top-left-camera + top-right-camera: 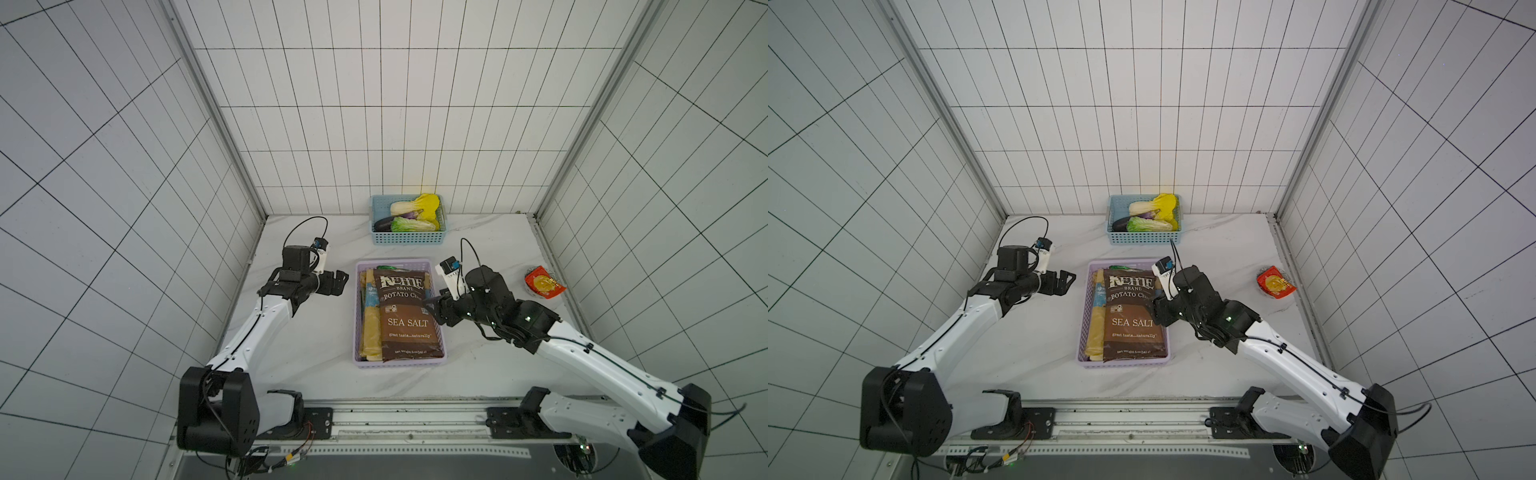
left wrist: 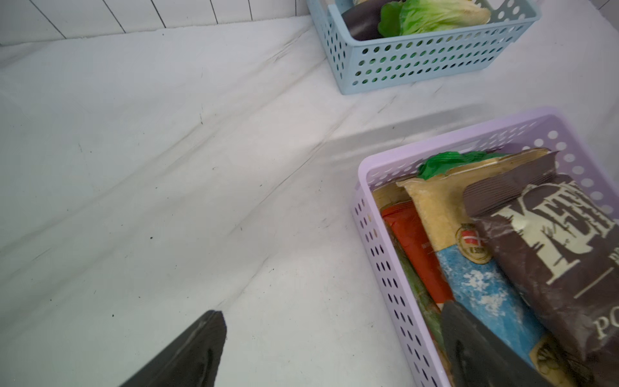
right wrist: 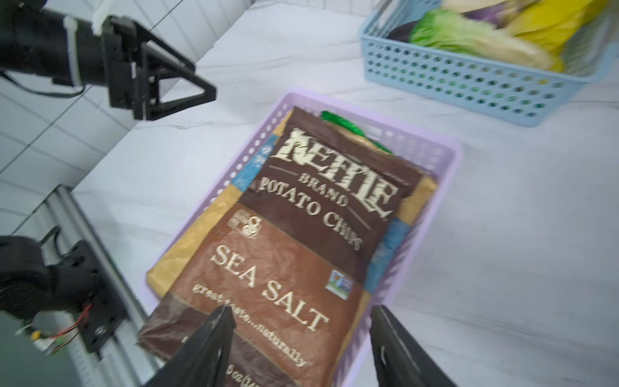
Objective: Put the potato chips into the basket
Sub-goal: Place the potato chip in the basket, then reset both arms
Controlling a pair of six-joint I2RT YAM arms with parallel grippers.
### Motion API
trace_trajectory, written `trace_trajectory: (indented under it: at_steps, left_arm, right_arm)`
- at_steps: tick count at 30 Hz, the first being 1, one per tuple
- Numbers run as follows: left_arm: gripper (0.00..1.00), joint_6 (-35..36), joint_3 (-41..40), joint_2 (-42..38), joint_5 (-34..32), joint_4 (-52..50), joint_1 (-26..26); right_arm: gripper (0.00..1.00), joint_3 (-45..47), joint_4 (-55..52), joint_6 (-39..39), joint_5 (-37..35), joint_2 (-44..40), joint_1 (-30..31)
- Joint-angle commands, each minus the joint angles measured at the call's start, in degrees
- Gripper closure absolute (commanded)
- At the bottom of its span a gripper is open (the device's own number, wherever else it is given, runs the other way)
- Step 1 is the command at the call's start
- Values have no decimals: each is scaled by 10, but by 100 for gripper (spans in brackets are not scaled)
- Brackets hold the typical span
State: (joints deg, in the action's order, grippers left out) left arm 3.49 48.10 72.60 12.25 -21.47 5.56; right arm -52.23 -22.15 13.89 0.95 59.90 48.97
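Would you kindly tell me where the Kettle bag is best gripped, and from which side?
Pinch the Kettle bag by its crimped bottom seam from the robot's side: it lies flat on the stack in the lilac basket, and that thin end sits up at the near rim.

I'm looking at a robot test lab: white grid-lined panels (image 1: 395, 104) are boxing in a marble-look table (image 1: 316, 332), metal corner posts (image 1: 214, 108) are framing it, and two robot arms (image 1: 253, 328) are sitting bolted to a rail (image 1: 407, 417), with loose wires (image 1: 301, 446) hanging beneath.
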Motion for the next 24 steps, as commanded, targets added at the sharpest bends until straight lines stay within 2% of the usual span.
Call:
trace_trajectory:
  at_steps: [1,3,7,9,11,14,18,20,24]
  left_arm:
    - [2,-33,-47,8,-71,147,-2]
    - [2,-39,-93,9,-107,232,-3]
    - [2,-35,-143,13,-124,319,-2]
    - [2,-40,-174,19,-137,378,-2]
    - [2,-45,-208,24,-141,444,-3]
    - [2,-42,-247,33,-136,536,-2]
    - [2,-41,-254,38,-139,564,-2]
    - [2,-44,-246,42,-147,554,-2]
    - [2,-37,-244,50,-168,564,-2]
  right_arm:
    - [30,45,8,-3,-131,-16,-34]
    - [29,62,15,-2,-165,-25,-70]
    - [25,81,11,12,-203,-55,-144]
    - [17,88,8,14,-247,-72,-166]
    - [4,90,4,13,-284,-83,-178]
    - [1,92,0,3,-310,-93,-183]
    - [1,126,34,-24,-321,-115,-183]
    - [1,140,37,-12,-337,-134,-182]
    - [1,163,35,-32,-307,-188,-182]
